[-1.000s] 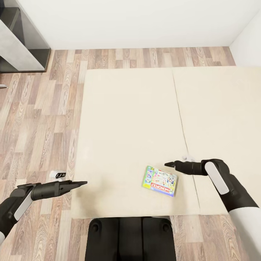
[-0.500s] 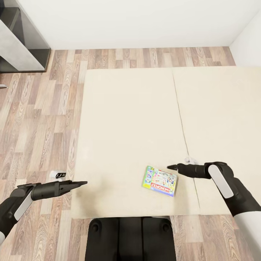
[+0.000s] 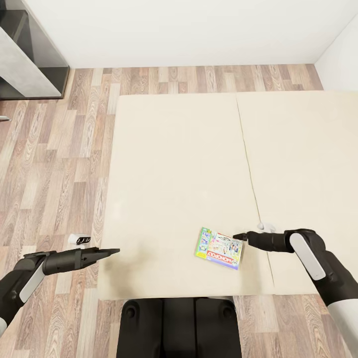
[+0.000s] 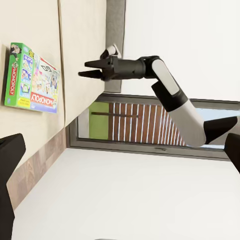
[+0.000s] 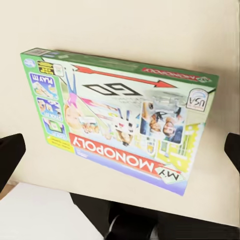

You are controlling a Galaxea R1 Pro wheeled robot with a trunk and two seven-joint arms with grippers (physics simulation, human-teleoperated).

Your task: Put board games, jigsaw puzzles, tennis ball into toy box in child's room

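Bed (image 3: 179, 164) is your landmark: beige mattress, a seam running down it on the right side, wood-plank floor (image 3: 59, 164) around it, white wall beyond its far edge. Dark-grey cabinet unit (image 3: 27, 54) stands off the bed's far-left corner, well apart from it. Robot base (image 3: 179, 325) sits against the bed's near edge. One board game (image 3: 219, 248) lies flat on the mattress near the bed's near edge, just left of the seam; green-bordered box, "My Monopoly" lettering reads clearly in the right wrist view (image 5: 117, 117), and it also shows in the left wrist view (image 4: 31, 80). Your right gripper (image 3: 238, 237) is over the bed at the box's right edge, fingertips just at its far-right corner; from the head view you can't tell whether they touch. Left wrist view shows the right gripper (image 4: 90, 69) with its fingers (image 4: 95, 63) spread apart and nothing between them, above the mattress. Your left gripper (image 3: 115, 251) hangs at the bed's near-left edge, well apart from the box, fingers pointing toward it; they look close together in the head view, but I can't tell their state for sure. Small white-and-black object (image 3: 79, 240) just off the bed's left side is the camera on your left gripper.
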